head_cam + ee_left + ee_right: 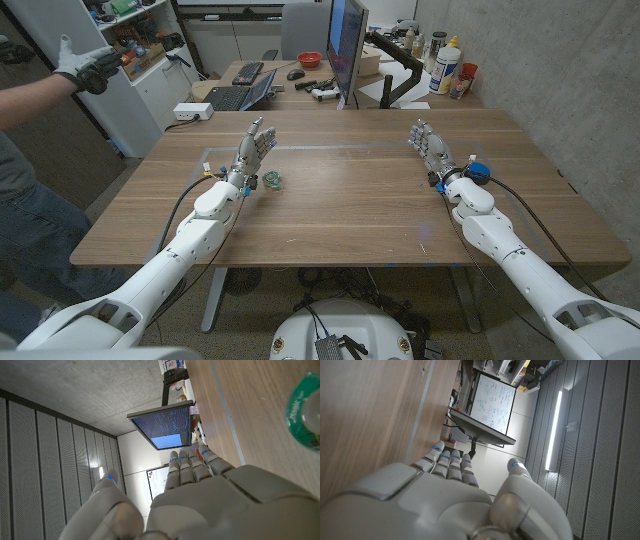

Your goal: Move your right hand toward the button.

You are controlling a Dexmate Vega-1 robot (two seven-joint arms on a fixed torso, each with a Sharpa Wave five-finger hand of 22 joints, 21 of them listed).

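A small round green tape dispenser lies on the wooden table [350,210], just right of my left wrist; its green rim [305,410] also shows in the left wrist view. My left hand [252,150] stands beside it with fingers stretched out and apart, holding nothing. On the far right side of the table, my right hand [430,148] is well away from the tape dispenser, fingers straight and empty. The palms of both hands show in their wrist views, the left hand [210,500] and the right hand [435,495], with the fingers reaching forward.
A person stands at the left edge with a gloved hand [85,68] raised. Behind the table, a second desk carries a monitor [347,45], a laptop [240,95] and bottles [447,65]. A white box [192,111] sits near the far left corner.
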